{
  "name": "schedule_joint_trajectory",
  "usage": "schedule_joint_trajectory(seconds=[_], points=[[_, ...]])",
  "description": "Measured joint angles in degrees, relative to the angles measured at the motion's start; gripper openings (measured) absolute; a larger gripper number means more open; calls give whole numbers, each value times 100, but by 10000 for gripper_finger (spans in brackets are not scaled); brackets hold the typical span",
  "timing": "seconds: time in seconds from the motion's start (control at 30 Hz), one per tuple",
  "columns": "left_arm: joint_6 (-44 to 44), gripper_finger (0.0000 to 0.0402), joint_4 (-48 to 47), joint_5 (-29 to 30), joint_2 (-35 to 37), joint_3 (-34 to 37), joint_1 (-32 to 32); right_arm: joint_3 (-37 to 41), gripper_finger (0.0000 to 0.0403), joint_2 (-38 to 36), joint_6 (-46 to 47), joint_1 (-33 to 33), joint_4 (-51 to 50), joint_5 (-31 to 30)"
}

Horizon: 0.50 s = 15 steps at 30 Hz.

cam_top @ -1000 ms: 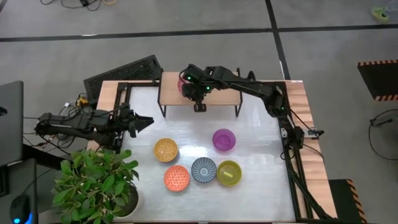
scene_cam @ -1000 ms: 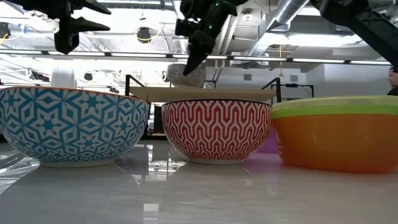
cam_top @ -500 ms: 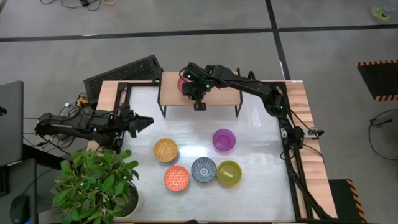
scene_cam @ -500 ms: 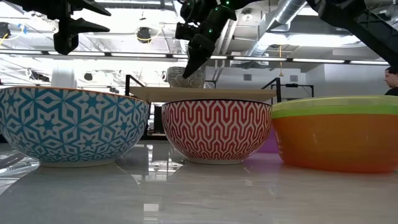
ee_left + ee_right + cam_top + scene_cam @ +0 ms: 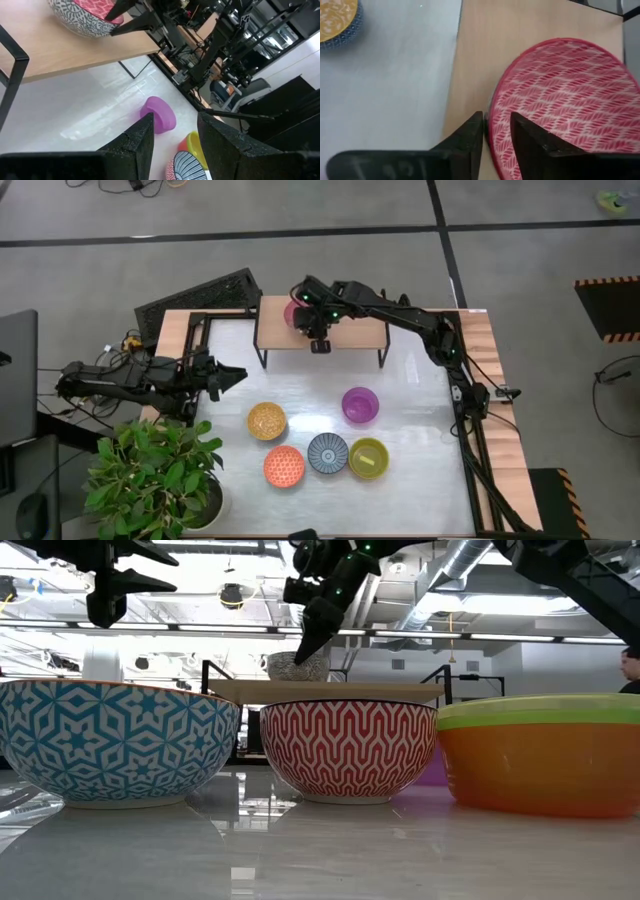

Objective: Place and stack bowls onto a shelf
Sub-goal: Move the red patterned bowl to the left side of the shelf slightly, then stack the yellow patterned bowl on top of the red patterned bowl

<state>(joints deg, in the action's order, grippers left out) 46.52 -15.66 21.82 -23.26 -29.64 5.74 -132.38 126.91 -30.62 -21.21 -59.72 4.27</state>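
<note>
The pink patterned bowl stands on its base on the left part of the shelf's wood plank. In the low view its grey-patterned outside shows on the plank. My right gripper is letting go of this bowl. On the white table lie the yellow speckled bowl, orange bowl, blue-grey bowl, olive-yellow bowl and purple bowl. My left gripper waits open above the table's left side, touching nothing. My right gripper is opening at the pink bowl's rim on the side toward the table's near edge, one finger inside the bowl and one finger outside. The fingers come slanting down from above. The bowl stands level on the plank.
The shelf has bare plank to the right of the pink bowl and thin black legs. A potted plant stands at the near left corner. A black slatted panel lies off the far left corner. A person shows beyond the table.
My right gripper has moved slightly toward the far edge, over the shelf. The pink bowl, tilted and just above the plank a second ago, has levelled out and now stands on the plank.
</note>
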Motion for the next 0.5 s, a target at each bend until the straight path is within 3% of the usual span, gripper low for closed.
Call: schedule_joint_trajectory(seconds=[0.33, 0.5], points=[[-232, 135, 7, 0, 0, 0, 0, -80, 214, -169, 19, 46, 475, -195], [-234, 135, 11, -10, 2, 0, 0, -163, 229, -466, 371, 284, 391, -312]])
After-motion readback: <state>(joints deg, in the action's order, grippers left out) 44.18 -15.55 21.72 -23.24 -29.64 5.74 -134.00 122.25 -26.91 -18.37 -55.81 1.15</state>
